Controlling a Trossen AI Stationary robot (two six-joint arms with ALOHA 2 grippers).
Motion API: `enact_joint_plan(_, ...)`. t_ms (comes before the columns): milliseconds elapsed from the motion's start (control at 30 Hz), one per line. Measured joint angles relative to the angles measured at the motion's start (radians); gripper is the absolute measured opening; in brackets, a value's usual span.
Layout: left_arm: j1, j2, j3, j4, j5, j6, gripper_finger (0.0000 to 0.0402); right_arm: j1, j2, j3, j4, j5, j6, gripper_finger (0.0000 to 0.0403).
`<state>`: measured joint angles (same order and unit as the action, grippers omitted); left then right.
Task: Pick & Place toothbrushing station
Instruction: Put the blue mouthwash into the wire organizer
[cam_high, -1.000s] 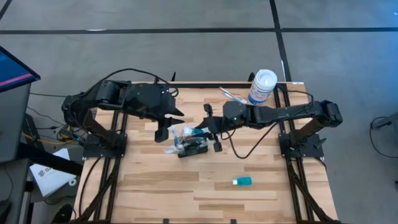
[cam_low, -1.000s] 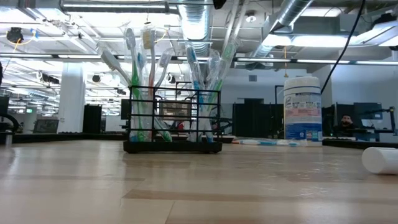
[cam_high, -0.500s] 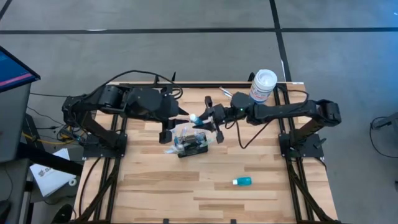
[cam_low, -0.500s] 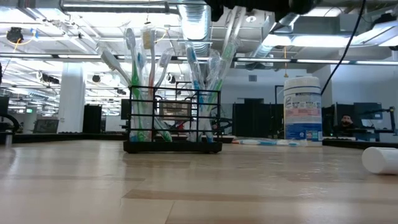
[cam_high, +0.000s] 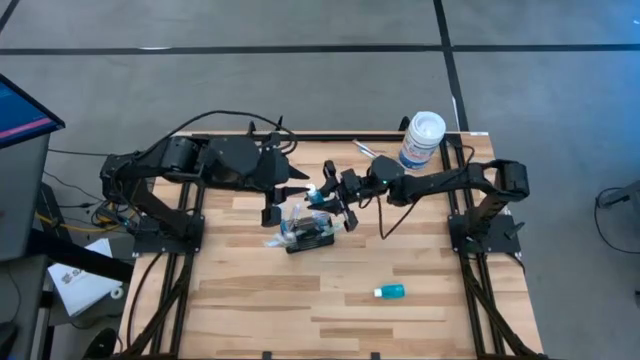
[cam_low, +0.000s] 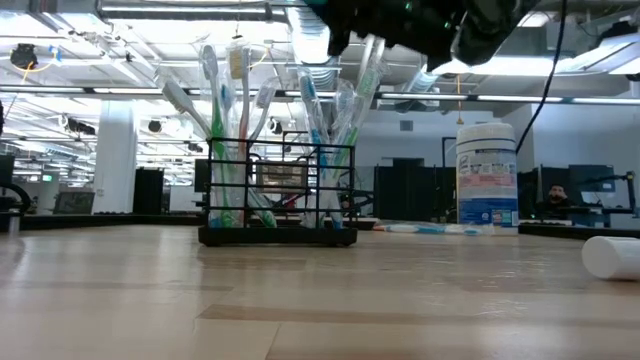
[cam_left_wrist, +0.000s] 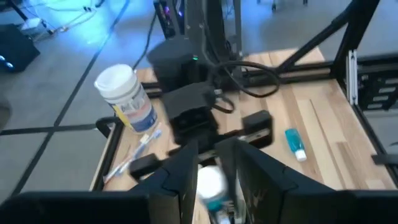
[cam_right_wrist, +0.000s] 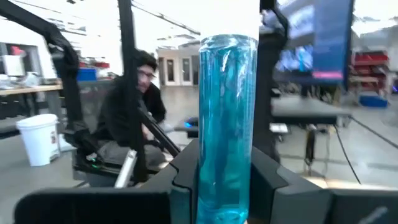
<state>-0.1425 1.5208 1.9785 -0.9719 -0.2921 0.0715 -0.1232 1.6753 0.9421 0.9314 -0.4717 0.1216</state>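
The toothbrushing station (cam_high: 308, 233), a black wire holder with several toothbrushes standing in it (cam_low: 278, 195), rests on its base mid-table. Just above and beyond it, my right gripper (cam_high: 330, 197) is shut on a small blue see-through bottle (cam_right_wrist: 227, 112) with a white cap (cam_left_wrist: 210, 182). My left gripper (cam_high: 298, 190) faces it from the table's left. It is open, with its fingertips close to the cap. I cannot tell whether they touch it. My right gripper pinches the blue bottle's lower part (cam_right_wrist: 225, 186) between its two fingers, coming about level from the table's right. The bottle sticks out past the fingertips, cap end toward my left gripper, lifted clear above the station.
A white round canister (cam_high: 421, 138) stands at the far right corner with a loose toothbrush (cam_high: 372, 152) beside it. A small teal tube (cam_high: 390, 291) lies on the table toward the near edge. A person (cam_right_wrist: 134, 106) sits beyond the table.
My right gripper has moved a little toward the far edge, tipping up to about level. That brought the bottle's cap end close to my left gripper's fingertips. My left gripper has turned a little toward it. The station has stayed put.
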Motion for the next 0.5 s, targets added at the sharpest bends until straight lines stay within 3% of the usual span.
enact_joint_plan(367,0.038,0.002,-0.091,-0.008,-0.004,-0.084,0.0102,-0.009,0.001,0.000,-0.010,0.003,0.009,0.0070)
enact_joint_plan(500,0.079,0.003,-0.094,-0.016,0.046,-0.127,0.0102,-0.002,0.001,0.000,-0.040,0.009,-0.005,0.0070)
